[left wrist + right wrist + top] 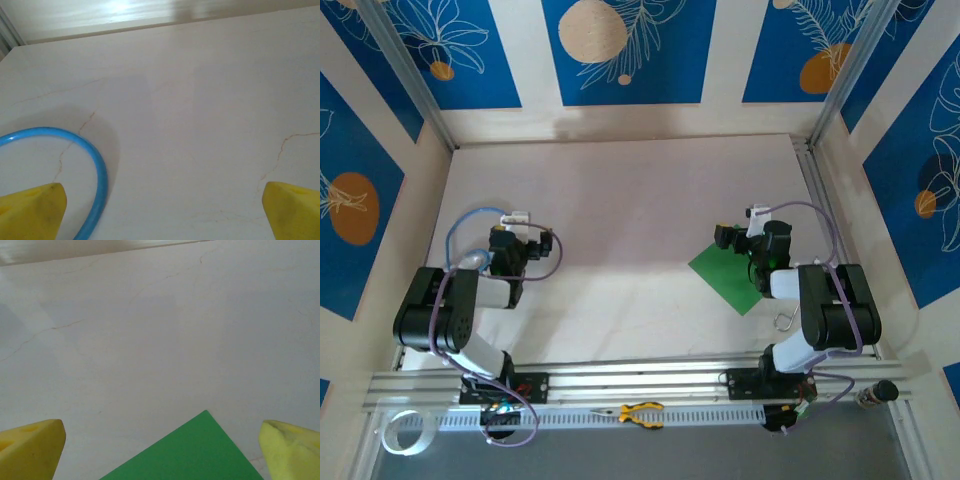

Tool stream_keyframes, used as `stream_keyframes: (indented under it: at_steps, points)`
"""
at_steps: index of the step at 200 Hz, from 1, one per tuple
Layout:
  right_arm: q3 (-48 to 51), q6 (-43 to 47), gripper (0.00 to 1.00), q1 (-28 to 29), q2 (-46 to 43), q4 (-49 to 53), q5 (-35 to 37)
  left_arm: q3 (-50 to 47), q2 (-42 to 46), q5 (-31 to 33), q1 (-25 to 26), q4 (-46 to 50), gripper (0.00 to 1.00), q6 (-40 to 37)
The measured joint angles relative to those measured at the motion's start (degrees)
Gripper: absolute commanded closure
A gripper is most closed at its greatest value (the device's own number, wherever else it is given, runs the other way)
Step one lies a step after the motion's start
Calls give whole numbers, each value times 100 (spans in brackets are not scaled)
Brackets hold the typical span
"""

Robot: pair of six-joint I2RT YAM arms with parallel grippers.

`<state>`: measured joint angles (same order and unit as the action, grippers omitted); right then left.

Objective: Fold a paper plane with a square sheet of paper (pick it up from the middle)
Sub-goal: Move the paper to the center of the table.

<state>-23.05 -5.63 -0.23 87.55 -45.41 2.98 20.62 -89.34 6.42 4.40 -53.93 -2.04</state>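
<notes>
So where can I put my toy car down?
The biggest bare patch is the middle of the table, between the left gripper and the square sheet of paper, back to the far wall. It's crowded where the right gripper hangs over the paper, and by the blue cable on the left.

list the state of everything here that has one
paper, flat on the table, unfolded
left gripper, open, empty
right gripper, open, empty, over the paper
pliers, lying flat, untouched
</notes>
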Motion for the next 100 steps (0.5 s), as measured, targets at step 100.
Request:
stream_keyframes:
  at_steps: [100]
  points:
    - [0, -31, 1, -111, 0, 0, -114, 0, 0, -2, 0, 7, 0, 0]
